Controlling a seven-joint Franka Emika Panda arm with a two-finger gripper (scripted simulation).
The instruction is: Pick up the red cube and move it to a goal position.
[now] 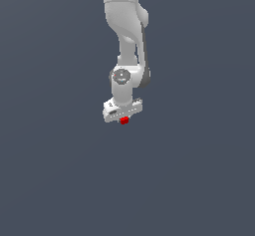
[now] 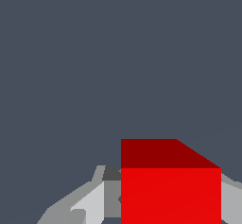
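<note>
Red cube point(image 1: 124, 121), small, plain and flat-faced, sits directly under the white robot gripper point(image 1: 122, 116) in the exterior view, touching its underside. In the wrist view the red cube point(image 2: 170, 190) fills the space between the pale grey fingers point(image 2: 90, 204), one on each side of it, so the gripper looks clenched on the cube (actual pad contact is hidden behind the cube itself). No goal marker shows anywhere on the flat slate-grey surface point(image 1: 199, 180) around the cube.

The main risk, as I judge it, is slip: the cube appears off-centre between the fingers, so a quick swing or wrist turn could twist it loose. A shallow grip near the fingertips would cause the same drop.
</note>
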